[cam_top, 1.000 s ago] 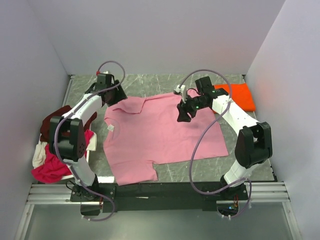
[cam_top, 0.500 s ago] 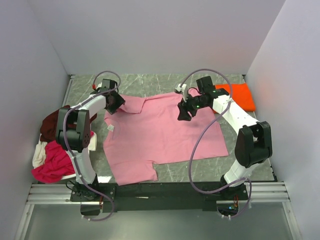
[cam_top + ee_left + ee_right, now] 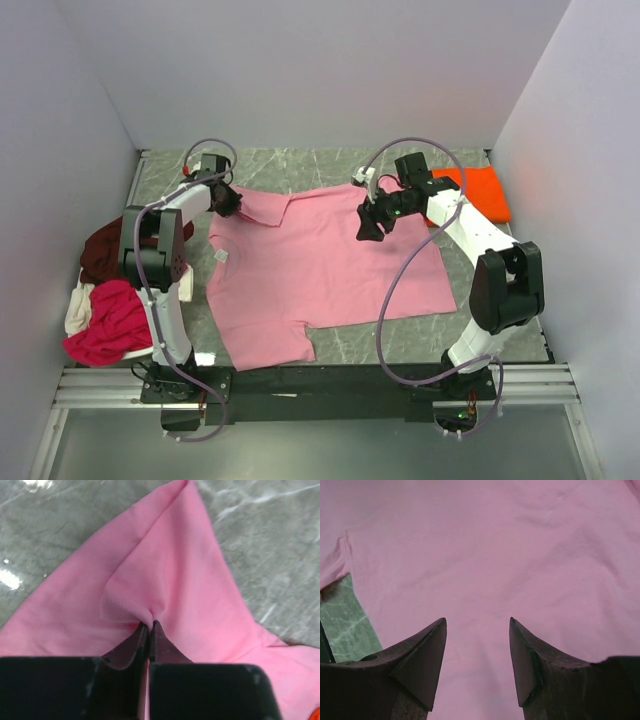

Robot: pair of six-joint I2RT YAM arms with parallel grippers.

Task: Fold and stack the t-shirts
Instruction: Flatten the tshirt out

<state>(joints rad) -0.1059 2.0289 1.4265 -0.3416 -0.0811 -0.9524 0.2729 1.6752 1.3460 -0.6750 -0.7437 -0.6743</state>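
text: none legible | pink t-shirt [image 3: 330, 270] | white tag [image 3: 222, 256]: print too small to read

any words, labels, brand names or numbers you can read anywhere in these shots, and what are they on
No text is readable in any view.
white tag on the pink t-shirt: too small to tell whether it carries print.
Both wrist views: plain pink cloth and bare table, no lettering.
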